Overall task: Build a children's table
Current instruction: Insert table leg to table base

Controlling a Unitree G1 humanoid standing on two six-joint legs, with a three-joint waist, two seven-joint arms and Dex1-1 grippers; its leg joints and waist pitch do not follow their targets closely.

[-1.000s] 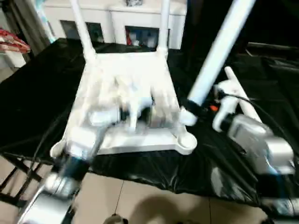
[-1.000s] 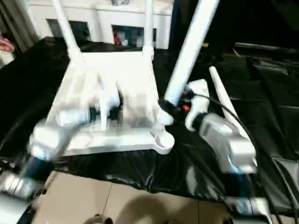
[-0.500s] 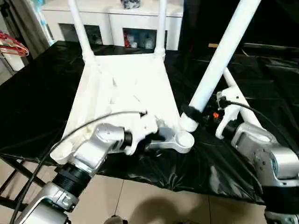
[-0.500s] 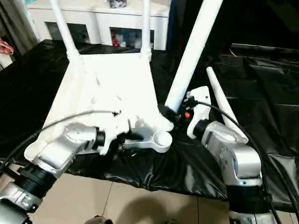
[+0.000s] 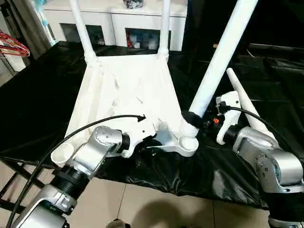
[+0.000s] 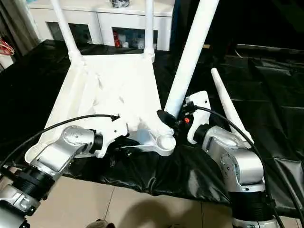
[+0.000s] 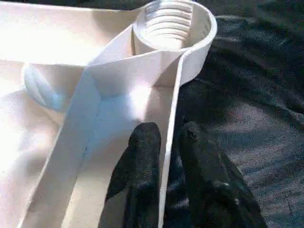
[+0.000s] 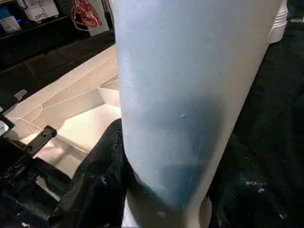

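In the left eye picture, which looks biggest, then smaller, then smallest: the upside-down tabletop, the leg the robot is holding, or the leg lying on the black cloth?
1. Tabletop, clearly the biggest.
2. Held leg, long and thick, but it stands nearer the camera, which may flatter it.
3. Lying leg, smallest, partly hidden behind the right arm; both legs could really match.

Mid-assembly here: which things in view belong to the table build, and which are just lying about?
Part of the job:
- upturned tabletop, two legs standing in its far sockets
- leg held by right gripper at near corner socket
- spare leg lying on the black cover
- left gripper straddling the tabletop's edge wall

Lying about:
- white cabinet
- hangers
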